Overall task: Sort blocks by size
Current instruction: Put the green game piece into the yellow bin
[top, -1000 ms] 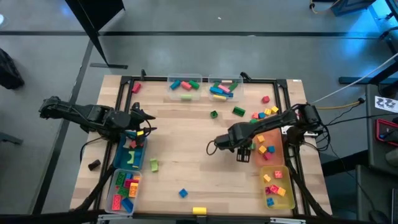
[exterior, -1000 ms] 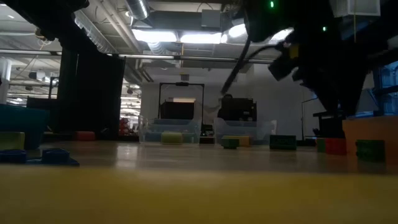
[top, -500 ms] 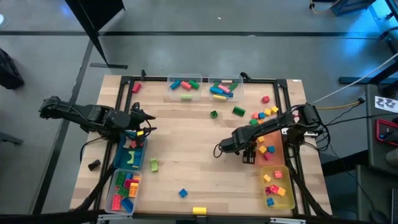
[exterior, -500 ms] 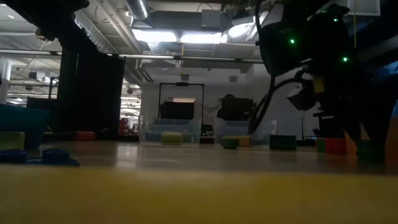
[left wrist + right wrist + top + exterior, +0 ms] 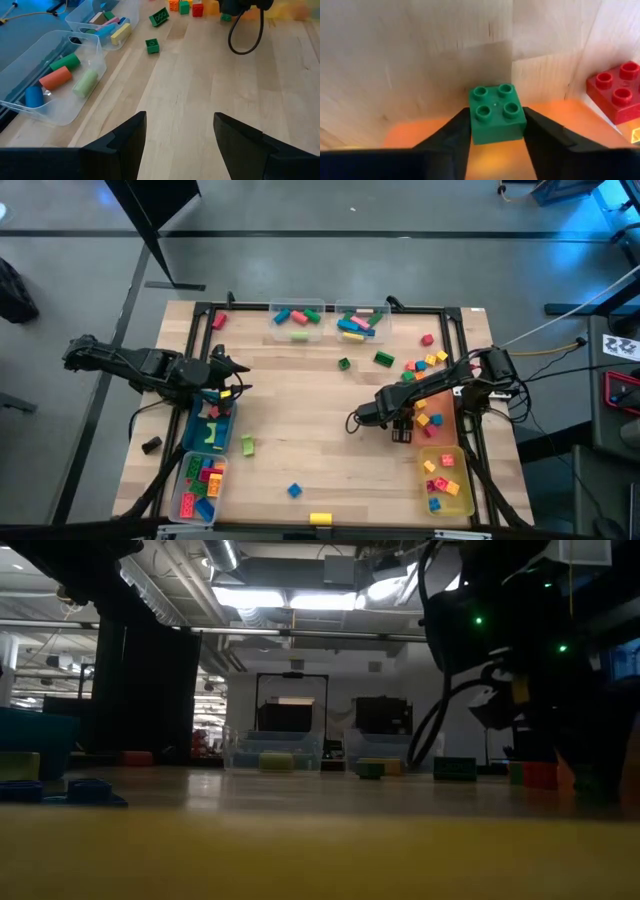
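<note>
One green four-stud block now sits pinched between the right tool's narrowed fingers at the orange bin's edge, after that arm shifted slightly and lowered, while the left tool waits wide over the blue bin.

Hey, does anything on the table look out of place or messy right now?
Mostly loose blocks not yet sorted: a yellow block sits right at the table's near edge, and a blue block and a light green block lie scattered outside the bins. Nothing looks spilled or damaged. The right gripper has a green block between its fingers.
</note>
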`<state>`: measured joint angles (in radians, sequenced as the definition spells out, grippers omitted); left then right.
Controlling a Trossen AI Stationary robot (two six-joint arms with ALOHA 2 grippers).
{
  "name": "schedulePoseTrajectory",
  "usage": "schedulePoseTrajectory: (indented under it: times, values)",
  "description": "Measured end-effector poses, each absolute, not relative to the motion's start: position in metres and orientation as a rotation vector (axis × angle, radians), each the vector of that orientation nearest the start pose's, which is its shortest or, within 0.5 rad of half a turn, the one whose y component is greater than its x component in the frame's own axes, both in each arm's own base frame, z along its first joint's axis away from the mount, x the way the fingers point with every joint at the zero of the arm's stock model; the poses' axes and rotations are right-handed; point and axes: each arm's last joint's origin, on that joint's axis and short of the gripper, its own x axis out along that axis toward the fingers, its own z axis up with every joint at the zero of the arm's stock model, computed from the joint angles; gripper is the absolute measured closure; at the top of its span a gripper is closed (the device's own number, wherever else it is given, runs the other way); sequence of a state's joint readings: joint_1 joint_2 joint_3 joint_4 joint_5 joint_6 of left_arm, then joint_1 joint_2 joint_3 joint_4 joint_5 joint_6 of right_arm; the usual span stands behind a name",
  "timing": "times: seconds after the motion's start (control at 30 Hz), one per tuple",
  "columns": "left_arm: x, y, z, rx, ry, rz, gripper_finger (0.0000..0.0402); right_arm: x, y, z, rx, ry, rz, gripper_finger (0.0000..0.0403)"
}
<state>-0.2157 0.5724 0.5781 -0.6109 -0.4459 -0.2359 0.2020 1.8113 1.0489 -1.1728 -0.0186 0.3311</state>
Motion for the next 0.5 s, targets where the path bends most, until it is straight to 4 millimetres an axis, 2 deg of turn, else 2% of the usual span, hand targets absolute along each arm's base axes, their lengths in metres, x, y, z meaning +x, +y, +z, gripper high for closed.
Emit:
schedulePoseTrajectory:
  times: [0.07,0.27,0.37,0.5]
  values:
    - [0.12,-0.013,0.254,-0.031,0.542,0.289,0.0186,0.261,0.054,0.144,0.043,1.924,-0.174,0.0259]
    - [0.12,-0.013,0.255,-0.032,0.542,0.289,0.0186,0.265,0.055,0.149,0.07,1.917,-0.188,0.0259]
    - [0.12,-0.013,0.255,-0.032,0.541,0.289,0.0186,0.272,0.057,0.163,0.107,1.916,-0.218,0.0259]
    - [0.12,-0.014,0.255,-0.053,0.536,0.294,0.0186,0.284,0.071,0.193,0.123,1.886,-0.237,0.0251]
